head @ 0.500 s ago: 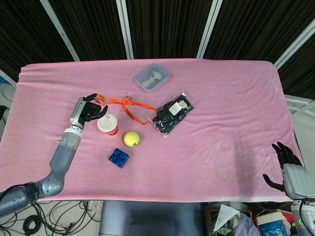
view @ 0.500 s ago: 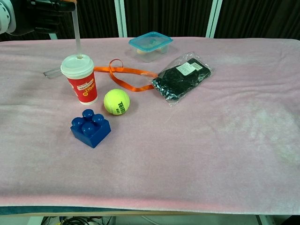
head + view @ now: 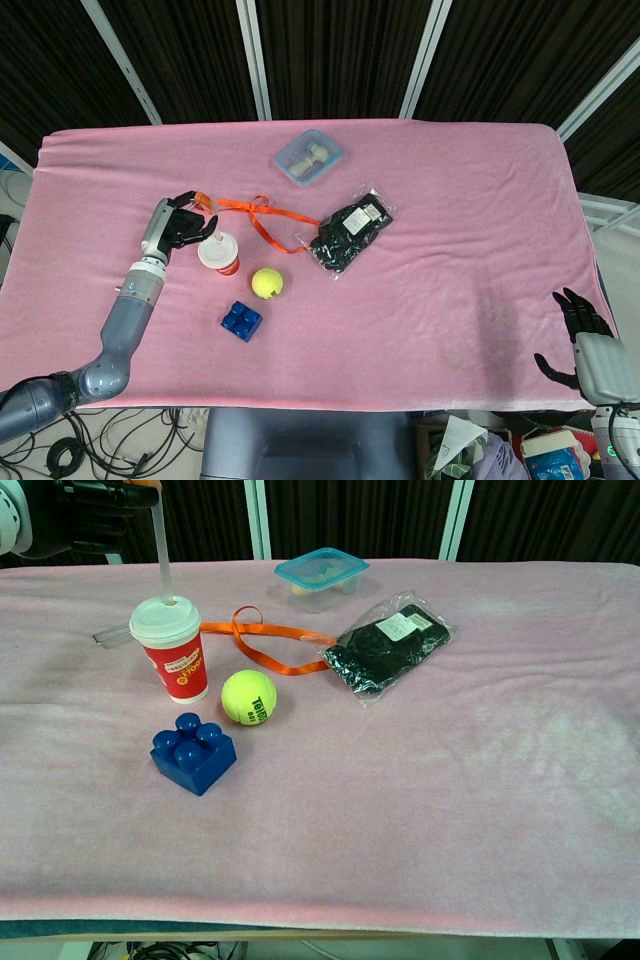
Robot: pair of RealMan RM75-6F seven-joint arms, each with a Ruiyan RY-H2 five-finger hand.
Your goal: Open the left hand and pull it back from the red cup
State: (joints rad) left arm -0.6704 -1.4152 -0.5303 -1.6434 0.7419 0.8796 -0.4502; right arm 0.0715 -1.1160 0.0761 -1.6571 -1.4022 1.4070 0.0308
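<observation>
Your left robot hand [image 3: 183, 224] sits just left of the red cup [image 3: 219, 253], fingers curled and pointing toward its white lid, holding nothing. Compared with half a second ago it has barely shifted; from the head view I cannot tell whether a fingertip is touching the lid or stands just clear of it. In the chest view, only a dark part of that robot hand [image 3: 70, 515] shows at the top left corner, above the cup's straw [image 3: 160, 550].

The red cup stands upright on the pink counter [image 3: 450, 200], in the same spot as before, left of centre. A yellow tennis ball [image 3: 266, 284] lies just to its right and nearer, and a blue toy brick [image 3: 241, 321] lies nearer still. An orange lanyard [image 3: 262, 218] trails from behind the cup toward a black packet in clear wrap [image 3: 350, 235]. A lidded plastic box [image 3: 309, 157] sits at the far side.

Your right robot hand [image 3: 585, 345] hangs off the near right corner, fingers apart and empty, unchanged.
</observation>
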